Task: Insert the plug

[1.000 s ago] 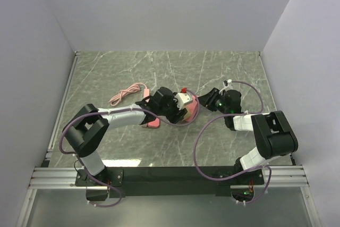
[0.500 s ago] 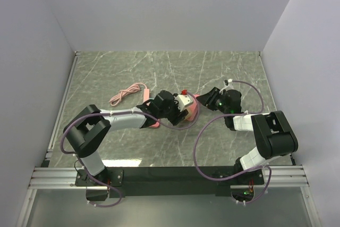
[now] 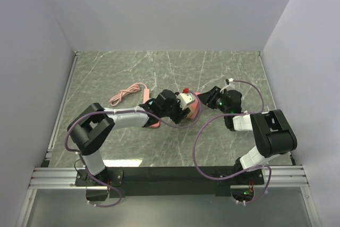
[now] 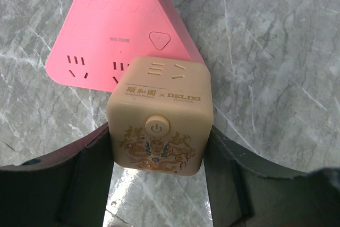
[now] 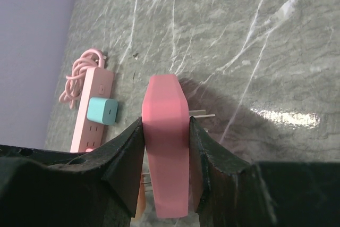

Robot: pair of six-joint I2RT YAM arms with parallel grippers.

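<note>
The plug is a beige cube [image 4: 159, 115] with a power button and dragon print. My left gripper [image 4: 159, 155] is shut on its two sides. The cube [image 3: 184, 99] sits against the lower right outlets of a pink triangular socket block [image 4: 106, 35]. Its prongs [image 5: 146, 179] show just beside the block's face; I cannot tell how deep they are. My right gripper [image 5: 166, 131] is shut on the pink block [image 5: 167, 147], holding it edge-on off the table. In the top view both grippers, left [image 3: 178, 106] and right [image 3: 206, 102], meet at the table's middle around the block [image 3: 195, 109].
A long pink power strip [image 5: 93, 104] with a teal charger [image 5: 102, 110] plugged in lies to the left, partly under my left arm [image 3: 153, 124]. Its coiled pink cable [image 3: 125, 94] lies further left. White walls enclose the marble table [image 3: 159, 67].
My left arm has shifted slightly to the right, carrying the beige cube a little closer against the pink block. The right arm has stayed where it was.
</note>
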